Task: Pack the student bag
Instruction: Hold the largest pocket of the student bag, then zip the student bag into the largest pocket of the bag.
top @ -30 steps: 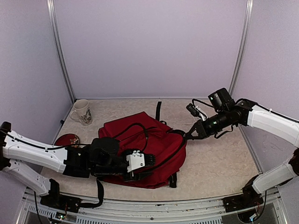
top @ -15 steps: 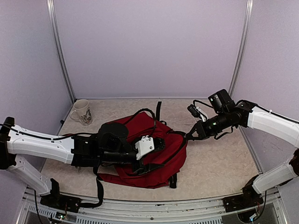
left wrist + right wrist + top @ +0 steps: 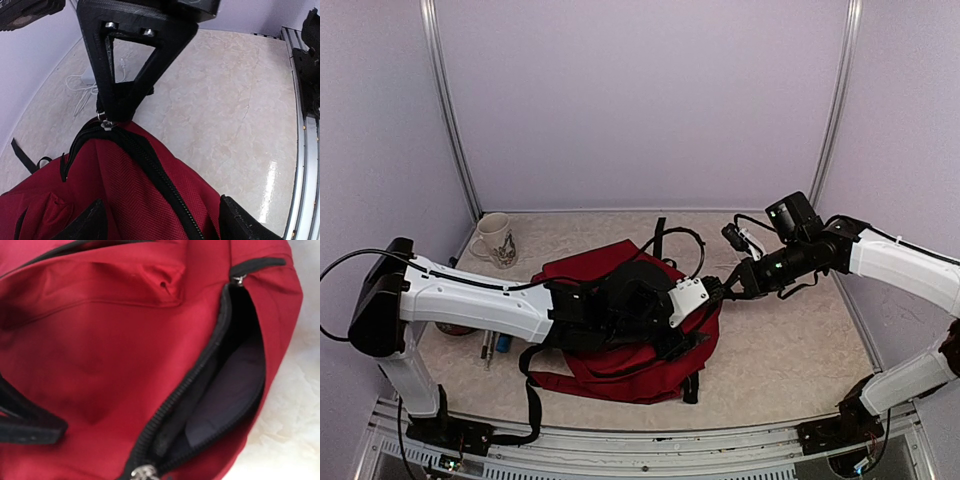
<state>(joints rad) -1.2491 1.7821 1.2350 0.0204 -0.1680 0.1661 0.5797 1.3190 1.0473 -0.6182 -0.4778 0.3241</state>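
The student bag (image 3: pixel 620 330) lies flat mid-table, dark red with black zippers. In the right wrist view its pocket (image 3: pixel 225 390) gapes open beside the zipper track, showing a dark lining. My right gripper (image 3: pixel 727 291) is shut on the zipper pull (image 3: pixel 107 123) at the bag's right end; its black fingers (image 3: pixel 125 65) reach down to the pull in the left wrist view. My left gripper (image 3: pixel 708 305) lies across the bag, open. Its fingertips (image 3: pixel 92 222) stand wide on either side of the bag's zipper ridge (image 3: pixel 165 185).
A mug (image 3: pixel 496 240) stands at the back left. Pens (image 3: pixel 490 347) lie on the table by the left arm. A white cable with a plug (image 3: pixel 85 82) lies behind the bag's right end. A black strap (image 3: pixel 660 235) trails toward the back wall.
My left arm has swept right across the bag to its right end, and its jaws have widened. The pens on the left have come into view. The right arm has stayed put.
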